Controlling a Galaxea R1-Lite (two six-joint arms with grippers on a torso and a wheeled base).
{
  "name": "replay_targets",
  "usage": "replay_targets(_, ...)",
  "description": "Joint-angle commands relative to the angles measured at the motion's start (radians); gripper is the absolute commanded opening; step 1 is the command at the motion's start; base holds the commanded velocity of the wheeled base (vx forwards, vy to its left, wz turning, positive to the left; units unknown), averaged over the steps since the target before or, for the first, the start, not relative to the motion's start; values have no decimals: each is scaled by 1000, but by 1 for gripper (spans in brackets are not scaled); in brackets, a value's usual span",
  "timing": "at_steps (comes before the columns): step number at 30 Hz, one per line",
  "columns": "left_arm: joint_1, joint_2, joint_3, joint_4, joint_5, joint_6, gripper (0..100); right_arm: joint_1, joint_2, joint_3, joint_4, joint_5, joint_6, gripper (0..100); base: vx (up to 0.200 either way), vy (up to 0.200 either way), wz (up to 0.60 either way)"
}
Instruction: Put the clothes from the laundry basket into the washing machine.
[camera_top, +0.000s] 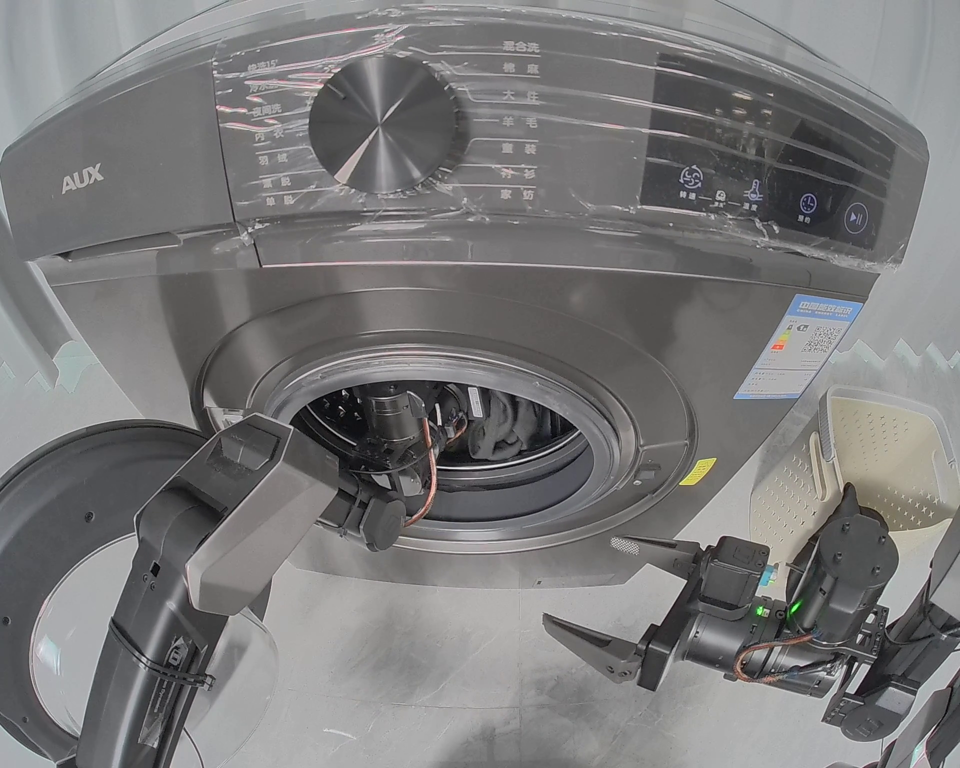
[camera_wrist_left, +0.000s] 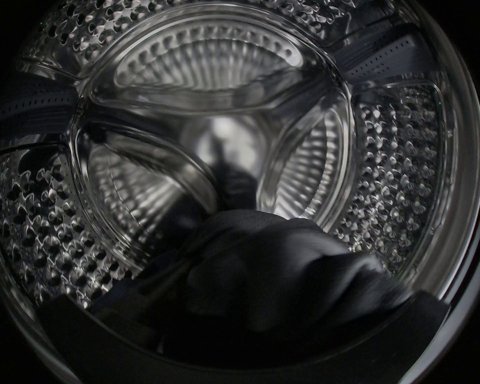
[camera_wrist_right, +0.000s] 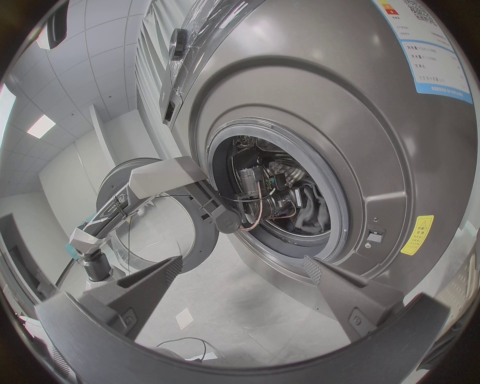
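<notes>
Your dark clothes (camera_top: 500, 425) lie low in the drum of the washing machine (camera_top: 480, 300), at the centre of the head view. Your left gripper (camera_top: 475, 408) is inside the opening beside them; you cannot tell whether it grips anything. At lower right, your right gripper (camera_top: 612, 595) is spread wide with nothing in it, near the laundry basket (camera_top: 880, 450). The door (camera_top: 60, 520) stands open at lower left.

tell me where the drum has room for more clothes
Bare: the drum at its back and upper walls, behind and above the clothes. Crowded: its front floor under them, and the opening's left side, taken by the left arm.
</notes>
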Motion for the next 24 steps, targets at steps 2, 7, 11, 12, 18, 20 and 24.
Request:
replay_targets(2,-20,-117,217,17,-34,-2,100,0,2,0,-1,1,0,100,0,0,0)
replay_targets(7,-20,-156,314,31,-40,10,100,0,2,-3,-1,1,0,100,0,0,0)
replay_targets(11,-32,-227,438,75,-60,22,100,-4,0,-3,-1,1,0,100,0,0,0)
replay_targets(12,-32,-227,438,75,-60,22,100,-4,0,-3,-1,1,0,100,0,0,0)
replay_targets(18,-67,-354,585,123,-132,39,100,-2,0,-3,-1,1,0,100,0,0,0)
replay_targets(20,-75,-385,624,143,-146,53,100,-2,0,-3,-1,1,0,100,0,0,0)
replay_targets(24,-96,-451,714,212,-166,79,100,-4,0,-3,-1,1,0,100,0,0,0)
